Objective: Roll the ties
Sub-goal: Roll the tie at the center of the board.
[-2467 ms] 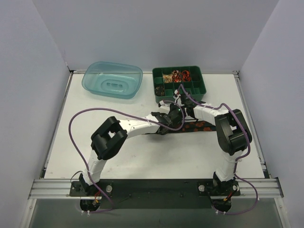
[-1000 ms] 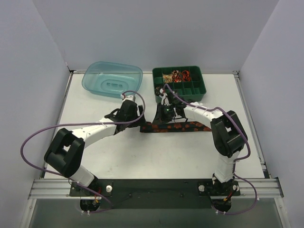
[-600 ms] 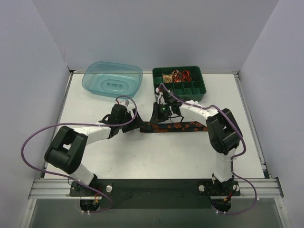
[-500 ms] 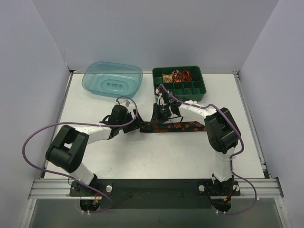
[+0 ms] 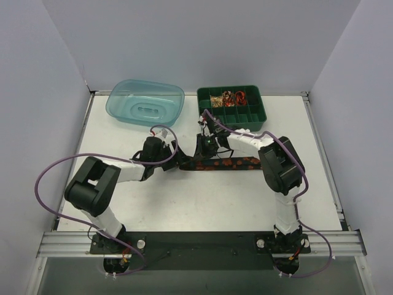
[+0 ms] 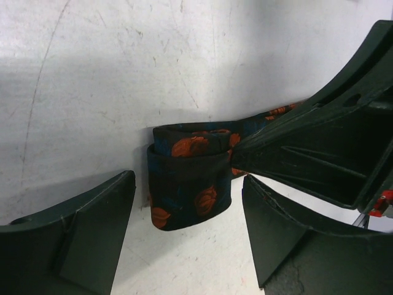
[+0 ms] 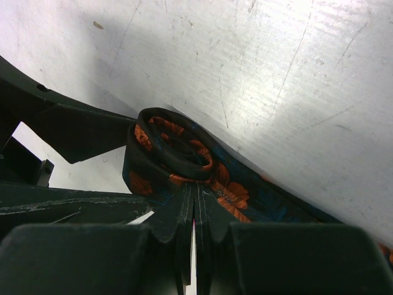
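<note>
A black, orange-blotched tie point(image 6: 187, 184) lies partly rolled, its small coil between the spread fingers of the left gripper point(image 6: 187, 212). The right gripper point(image 7: 193, 212), fingers pressed together, pinches fabric at the coil's edge. The loose coil could probably unwind if that pinch slips before the left fingers close; no writing is readable.

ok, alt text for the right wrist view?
The right tool, shut, pinches a black tie with orange-red blotches right next to its end, which is coiled into a small roll on the white table. A dark finger of the other arm reaches in from the left, beside the roll.
</note>
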You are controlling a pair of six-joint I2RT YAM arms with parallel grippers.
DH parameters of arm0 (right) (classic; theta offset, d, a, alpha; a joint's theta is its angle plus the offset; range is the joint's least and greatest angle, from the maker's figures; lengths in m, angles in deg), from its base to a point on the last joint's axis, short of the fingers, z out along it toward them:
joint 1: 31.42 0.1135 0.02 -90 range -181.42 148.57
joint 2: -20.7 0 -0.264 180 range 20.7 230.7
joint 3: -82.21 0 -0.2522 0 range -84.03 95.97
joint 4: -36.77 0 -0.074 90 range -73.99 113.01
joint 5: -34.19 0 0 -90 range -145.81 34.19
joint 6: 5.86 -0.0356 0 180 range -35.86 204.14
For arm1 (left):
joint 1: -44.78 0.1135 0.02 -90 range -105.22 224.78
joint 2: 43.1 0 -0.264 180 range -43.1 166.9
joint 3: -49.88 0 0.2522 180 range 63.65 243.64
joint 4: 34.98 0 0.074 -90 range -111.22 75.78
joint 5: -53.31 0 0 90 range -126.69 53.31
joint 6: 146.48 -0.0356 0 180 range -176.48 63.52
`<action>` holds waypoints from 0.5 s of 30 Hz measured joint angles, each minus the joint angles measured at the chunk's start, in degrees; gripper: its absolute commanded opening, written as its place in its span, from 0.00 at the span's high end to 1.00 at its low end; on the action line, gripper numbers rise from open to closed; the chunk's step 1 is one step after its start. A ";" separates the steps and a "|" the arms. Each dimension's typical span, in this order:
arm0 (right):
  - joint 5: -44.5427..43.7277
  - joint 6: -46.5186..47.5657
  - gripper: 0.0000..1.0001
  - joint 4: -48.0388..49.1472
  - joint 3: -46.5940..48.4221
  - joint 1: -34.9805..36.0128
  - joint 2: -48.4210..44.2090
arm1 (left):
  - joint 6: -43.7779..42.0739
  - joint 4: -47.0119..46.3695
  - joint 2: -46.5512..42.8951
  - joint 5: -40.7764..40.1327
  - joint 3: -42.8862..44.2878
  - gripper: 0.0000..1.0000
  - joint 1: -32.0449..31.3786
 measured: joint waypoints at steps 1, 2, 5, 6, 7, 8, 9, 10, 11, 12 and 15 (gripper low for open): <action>-0.02 -0.07 1.00 0.04 0.28 0.00 0.28 | 0.17 -1.11 0.52 0.20 -0.04 0.21 0.09; -0.04 -0.13 1.00 0.11 0.46 0.00 0.50 | 0.33 -2.25 0.96 0.35 -0.17 0.23 0.11; -0.07 -0.15 1.00 0.11 0.66 0.00 1.16 | 0.61 -5.07 2.27 0.81 -0.28 0.26 0.15; -0.07 -0.15 1.00 0.22 0.68 0.00 1.42 | 0.66 -6.29 2.91 1.09 -0.31 0.27 0.15; -0.04 -0.17 1.00 0.20 0.68 0.00 1.62 | 0.87 -7.26 3.37 1.31 -0.31 0.28 0.15; -0.04 -0.17 1.00 0.24 0.70 0.00 1.84 | 1.11 -8.39 3.91 1.46 -0.42 0.29 0.15; -0.07 -0.17 1.00 0.24 0.74 0.00 2.05 | 1.42 -9.66 4.33 1.68 -0.66 0.31 0.15; -0.07 -0.17 1.00 0.24 0.74 0.00 2.29 | 1.64 -10.73 4.63 1.75 -0.94 0.32 0.15; -0.07 -0.17 1.00 0.20 0.74 0.00 2.38 | 1.84 -11.61 4.92 1.84 -1.18 0.33 0.17; -0.09 -0.20 1.00 0.17 0.74 0.00 2.43 | 2.03 -12.44 5.25 1.99 -1.36 0.37 0.22; -0.11 -0.31 1.00 0.20 0.92 0.00 2.51 | 2.29 -14.34 6.38 2.38 -1.49 0.45 0.44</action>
